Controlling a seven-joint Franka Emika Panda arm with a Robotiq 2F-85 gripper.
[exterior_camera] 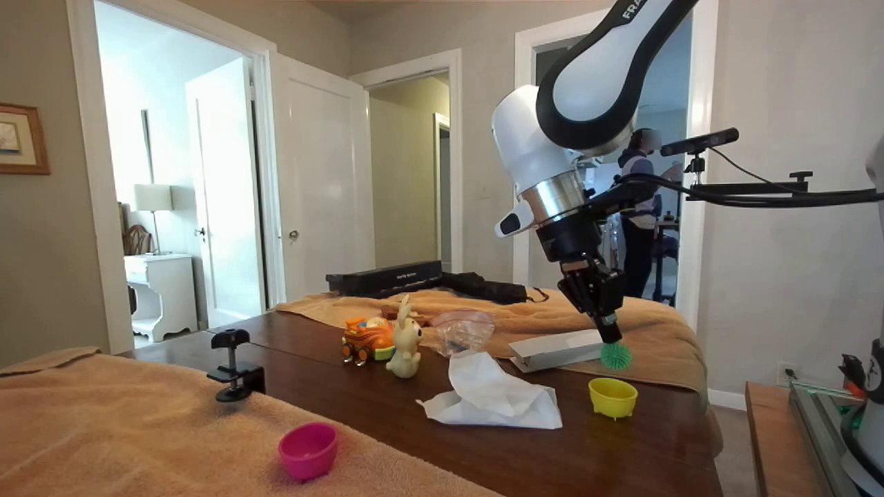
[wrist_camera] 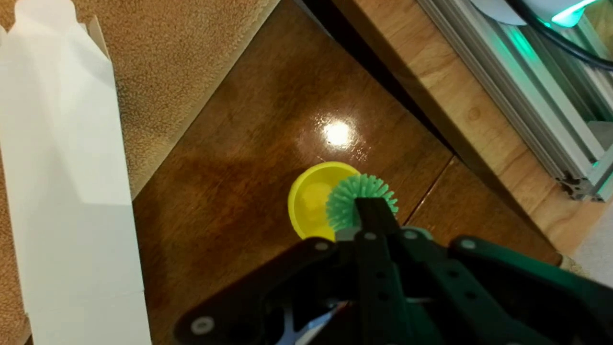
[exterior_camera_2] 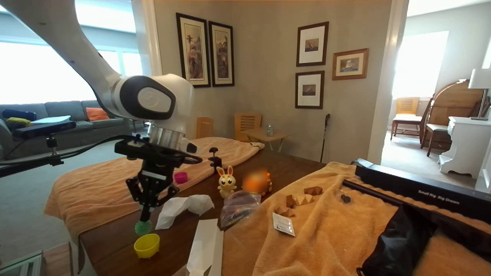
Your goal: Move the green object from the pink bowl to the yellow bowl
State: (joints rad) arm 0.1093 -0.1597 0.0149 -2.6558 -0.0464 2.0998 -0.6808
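The green object [exterior_camera: 616,356], a spiky bright green ball, is pinched at the fingertips of my gripper [exterior_camera: 610,333]. In an exterior view the ball [exterior_camera_2: 143,228] hangs just above the yellow bowl [exterior_camera_2: 147,246], and the gripper [exterior_camera_2: 146,215] points down. The yellow bowl also stands upright on the dark table in an exterior view [exterior_camera: 613,399]. In the wrist view the ball [wrist_camera: 341,203] overlaps the right part of the yellow bowl [wrist_camera: 304,201]; the closed fingers [wrist_camera: 376,211] partly hide both. The pink bowl [exterior_camera: 308,452] stands on the orange towel, far from the gripper; it is out of the wrist view.
A white box [exterior_camera: 561,349] lies behind the yellow bowl. Crumpled white paper [exterior_camera: 494,397] lies between the bowls. A rabbit toy [exterior_camera: 405,347], an orange toy vehicle [exterior_camera: 366,338], a plastic bag [exterior_camera: 463,330] and a black clamp [exterior_camera: 235,369] stand farther off. The table edge is near the yellow bowl.
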